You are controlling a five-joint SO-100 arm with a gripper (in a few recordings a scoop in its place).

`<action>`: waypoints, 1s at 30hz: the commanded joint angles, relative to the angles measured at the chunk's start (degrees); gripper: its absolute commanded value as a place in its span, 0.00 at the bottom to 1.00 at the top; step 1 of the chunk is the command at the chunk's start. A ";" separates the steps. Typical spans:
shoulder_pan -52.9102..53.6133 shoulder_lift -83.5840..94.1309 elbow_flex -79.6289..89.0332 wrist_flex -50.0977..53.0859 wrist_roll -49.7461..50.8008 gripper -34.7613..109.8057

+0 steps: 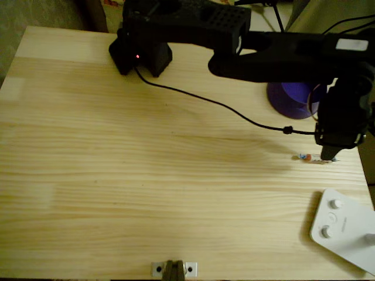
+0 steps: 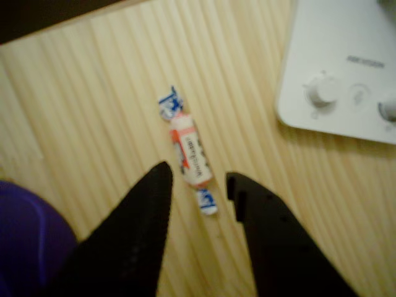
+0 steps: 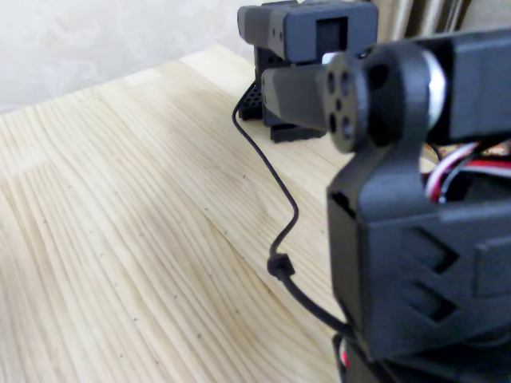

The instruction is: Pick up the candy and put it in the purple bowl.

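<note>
Black arm (image 1: 281,50) is reaching across the wooden table (image 1: 146,175) toward the right edge. Gripper (image 1: 332,153) is hanging over the right end of the candy (image 1: 309,158). Purple bowl (image 1: 291,99) is sitting just behind, partly hidden. White device (image 1: 345,229) is lying nearer, apart.

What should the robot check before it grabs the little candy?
1. Jaws open: ok. The gripper shows a gap between its two black tips.
2. Candy in line: ok. The candy lies on the table, its near twisted end between the tips.
3. Candy free: ok. Nothing touches it; the white device sits apart.
4. Jaws low enough: cannot tell. The height above the wood is unclear.
5. Purple bowl close: ok. The purple bowl sits just beyond the gripper, partly under the arm.
6. Bowl empty: cannot tell. Its inside is hidden.
</note>
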 commanded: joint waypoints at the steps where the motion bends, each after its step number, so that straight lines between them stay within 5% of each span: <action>1: -0.18 5.98 -5.62 1.05 -0.79 0.37; 11: -0.26 21.09 25.93 -16.52 -0.79 0.37; 30: -3.34 26.19 30.41 -15.91 4.66 0.37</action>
